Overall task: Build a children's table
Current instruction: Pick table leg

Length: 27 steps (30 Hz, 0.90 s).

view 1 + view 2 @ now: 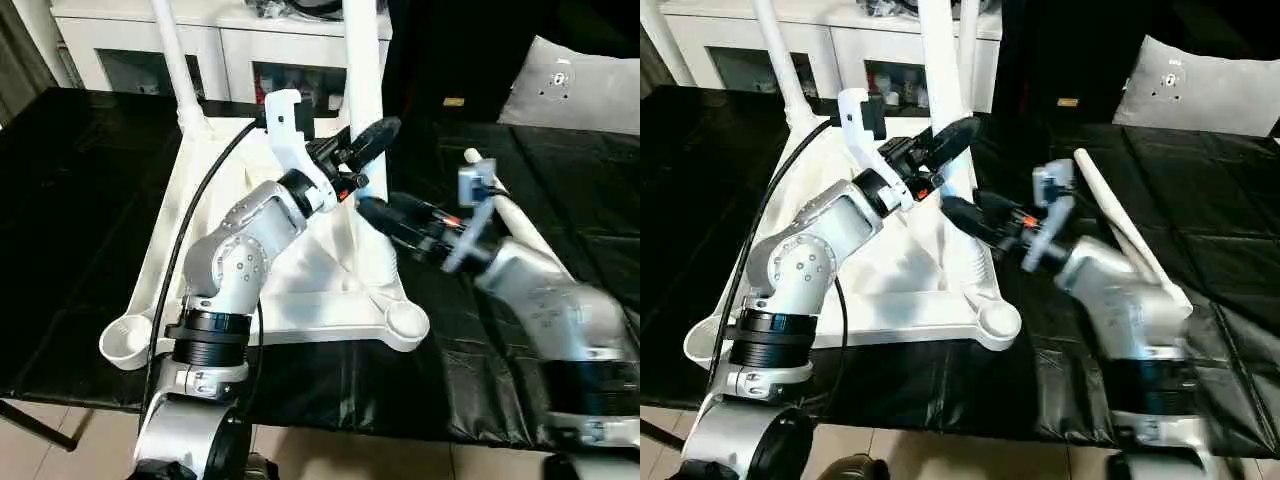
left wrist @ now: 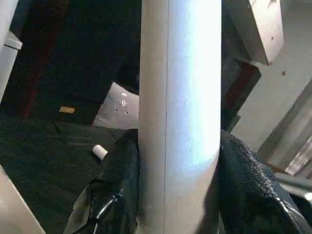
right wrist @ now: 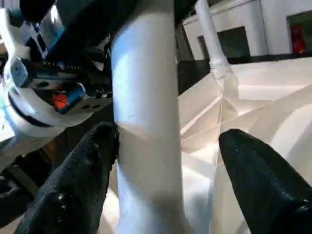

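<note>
Tabletop (image 1: 300, 290), white plastic, is lying ribbed side up on the black counter (image 1: 80, 220), under both hands. Two legs are standing upright in its far corner sockets: one leg (image 1: 172, 55) is beyond the left hand (image 1: 368, 140), and the other leg (image 1: 362, 60) is behind a third leg, at the near right corner, passing between that hand's fingers. A fourth leg (image 1: 505, 215) is lying loose on the counter just past the right hand (image 1: 372, 208). The near left socket is sitting empty, so roughly half the fitting appears done.

Left hand is clenching the upright leg, fingers (image 2: 122, 185) pressing either side of the tube in the left wrist view. Right hand is straddling the same leg lower down, its fingers (image 3: 253, 175) spread with a gap on one side, apparently released. Head views are giving the overall layout; wrist views are giving the finger contact.
</note>
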Motion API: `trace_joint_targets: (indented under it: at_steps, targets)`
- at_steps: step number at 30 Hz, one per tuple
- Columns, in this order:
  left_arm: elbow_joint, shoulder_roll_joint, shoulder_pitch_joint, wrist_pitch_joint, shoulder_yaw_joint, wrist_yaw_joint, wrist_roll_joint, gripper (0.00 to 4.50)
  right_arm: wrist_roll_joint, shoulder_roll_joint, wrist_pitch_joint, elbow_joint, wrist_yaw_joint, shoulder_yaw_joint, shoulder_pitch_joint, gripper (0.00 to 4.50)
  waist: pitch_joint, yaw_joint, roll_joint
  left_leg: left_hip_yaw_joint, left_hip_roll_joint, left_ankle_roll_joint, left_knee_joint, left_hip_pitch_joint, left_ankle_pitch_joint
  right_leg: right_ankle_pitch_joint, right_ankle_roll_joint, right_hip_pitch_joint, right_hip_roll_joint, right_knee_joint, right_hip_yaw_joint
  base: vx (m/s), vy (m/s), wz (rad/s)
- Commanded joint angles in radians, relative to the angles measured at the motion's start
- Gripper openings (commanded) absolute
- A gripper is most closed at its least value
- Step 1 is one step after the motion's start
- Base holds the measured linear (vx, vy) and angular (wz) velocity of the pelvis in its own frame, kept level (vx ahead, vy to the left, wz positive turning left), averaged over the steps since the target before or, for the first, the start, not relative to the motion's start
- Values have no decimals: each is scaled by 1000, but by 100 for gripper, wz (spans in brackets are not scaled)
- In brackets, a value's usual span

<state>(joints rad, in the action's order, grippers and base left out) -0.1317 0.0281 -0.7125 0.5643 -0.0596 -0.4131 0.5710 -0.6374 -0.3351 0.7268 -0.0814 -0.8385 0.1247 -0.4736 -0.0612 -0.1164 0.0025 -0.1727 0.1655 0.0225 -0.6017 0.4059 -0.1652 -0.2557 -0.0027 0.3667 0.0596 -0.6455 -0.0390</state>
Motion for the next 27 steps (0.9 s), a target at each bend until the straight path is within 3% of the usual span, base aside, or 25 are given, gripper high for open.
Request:
trace_joint_targets:
  at_steps: [1,8,16,27]
  targets:
    - [13,-7,-29,3,21,-23,-11,181,-12,-20,17,3,-22,-6,-20,364,75,-5,-18,21,61,-58,55,-27,-32,107,-213,-44,87,72,40,0,0,0]
    - [30,-53,-57,49,50,-154,36,181,8,-98,10,-7,-154,-72,-17,364,75,-8,-18,19,60,-66,52,-27,-33,114,-234,-43,88,69,40,0,0,0]
    - [103,-89,-39,71,111,-277,68,181,-8,-124,18,4,-238,-108,-19,364,76,-10,-18,19,63,-74,51,-28,-35,117,-256,-43,90,66,38,0,0,0]
    - [139,-94,-33,87,146,-341,83,181,2,-136,4,-4,-296,-149,-28,364,76,-13,-20,19,63,-73,51,-28,-40,98,-252,-42,89,68,39,0,0,0]
